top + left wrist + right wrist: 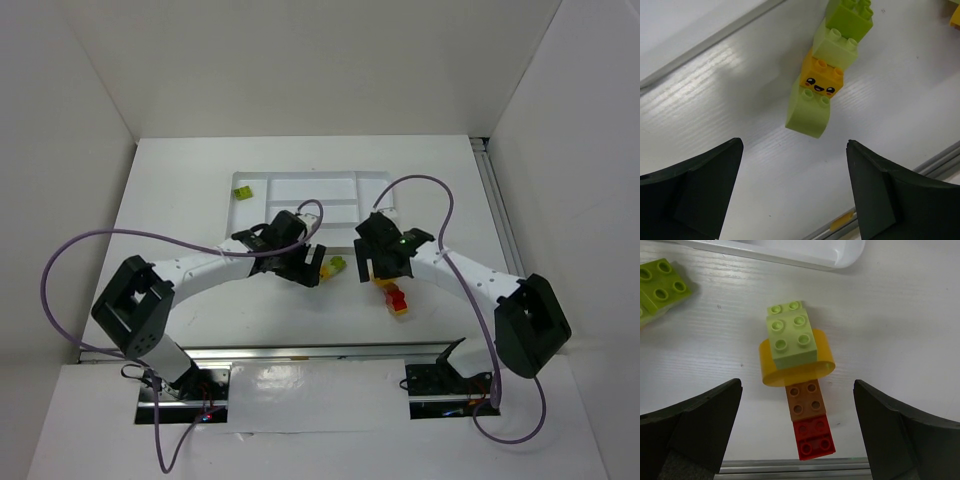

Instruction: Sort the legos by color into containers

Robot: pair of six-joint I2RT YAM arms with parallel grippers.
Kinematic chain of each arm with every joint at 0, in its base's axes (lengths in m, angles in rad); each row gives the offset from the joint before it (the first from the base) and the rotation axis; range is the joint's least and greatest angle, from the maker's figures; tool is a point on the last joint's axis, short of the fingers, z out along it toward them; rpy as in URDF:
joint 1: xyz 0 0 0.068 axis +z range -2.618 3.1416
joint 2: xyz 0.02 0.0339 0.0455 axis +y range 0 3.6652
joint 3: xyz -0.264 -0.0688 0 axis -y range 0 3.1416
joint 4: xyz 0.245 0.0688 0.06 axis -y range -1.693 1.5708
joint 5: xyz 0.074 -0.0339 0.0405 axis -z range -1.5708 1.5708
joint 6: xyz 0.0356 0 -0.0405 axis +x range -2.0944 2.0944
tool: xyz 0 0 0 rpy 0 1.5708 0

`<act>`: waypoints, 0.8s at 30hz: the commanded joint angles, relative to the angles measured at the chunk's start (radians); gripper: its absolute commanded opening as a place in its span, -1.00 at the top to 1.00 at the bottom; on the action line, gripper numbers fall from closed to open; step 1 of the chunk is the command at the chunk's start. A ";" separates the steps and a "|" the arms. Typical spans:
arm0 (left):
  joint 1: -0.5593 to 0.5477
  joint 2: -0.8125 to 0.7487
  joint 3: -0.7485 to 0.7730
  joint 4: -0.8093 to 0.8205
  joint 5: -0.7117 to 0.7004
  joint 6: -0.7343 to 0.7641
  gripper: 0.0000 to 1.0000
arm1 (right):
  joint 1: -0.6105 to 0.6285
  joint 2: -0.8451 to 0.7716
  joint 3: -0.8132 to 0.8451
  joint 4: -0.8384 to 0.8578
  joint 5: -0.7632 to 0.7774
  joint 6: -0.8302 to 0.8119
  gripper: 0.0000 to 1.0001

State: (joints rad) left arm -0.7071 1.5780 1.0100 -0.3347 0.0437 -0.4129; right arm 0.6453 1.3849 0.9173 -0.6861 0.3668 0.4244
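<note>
**Position of parts.** The legos lie in three places.

- One lime green brick [243,191] rests in the far left compartment of the white tray [330,186].
- A second group lies on the table [170,200] just in front of the tray. In the left wrist view it forms a touching row: a lime green block [850,15], a paler green brick [836,47], a yellow face brick [822,80] and a lime curved piece [809,112].
- A third group lies to the right of it. A pale green brick [790,337] overlaps a yellow-orange curved piece [800,371], followed in line by a brown brick [805,400] and a red brick [814,437].

The pale green brick in the third group looks snapped onto the yellow-orange curved piece; whether any of the other pieces are snapped together cannot be told.

**Grippers.** The left gripper [794,147] hangs above the table just short of the lime curved piece. Its jaws are spread wide and nothing is between them. The right gripper [797,385] hangs over the third group, also spread wide and holding nothing.

**Step in hand.** This appears to be the approach before a pick. Sorting looks barely begun, since only one brick is seen in the tray.

**Next move.** Each arm must lower onto a single piece and close across its free sides. An end piece is the safer choice (the red brick, for instance), because closing on a middle piece is likely to drag its neighbours. Non-green pieces then call for a compartment other than the one holding the lime green brick.
</note>
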 commanded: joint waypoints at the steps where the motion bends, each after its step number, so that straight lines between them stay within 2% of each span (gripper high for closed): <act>1: -0.009 0.028 0.022 0.065 -0.054 0.071 -0.90 | -0.006 0.000 0.070 0.026 0.026 -0.013 -1.00; 7: -0.020 -0.006 -0.043 0.198 0.025 0.196 -0.81 | -0.039 -0.041 0.143 -0.058 0.026 -0.025 -1.00; 11: -0.043 0.005 -0.034 0.207 0.001 0.284 -0.74 | -0.076 -0.041 0.186 -0.090 0.026 -0.064 -1.00; 18: -0.074 0.073 -0.001 0.180 -0.011 0.299 -0.54 | -0.094 -0.052 0.197 -0.090 0.017 -0.064 -1.00; 24: -0.094 0.117 -0.010 0.180 -0.051 0.299 -0.54 | -0.095 -0.052 0.196 -0.090 0.006 -0.064 -1.00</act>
State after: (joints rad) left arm -0.7914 1.6745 0.9817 -0.1703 0.0219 -0.1337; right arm 0.5571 1.3655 1.0798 -0.7456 0.3698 0.3683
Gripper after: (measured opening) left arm 0.774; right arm 0.997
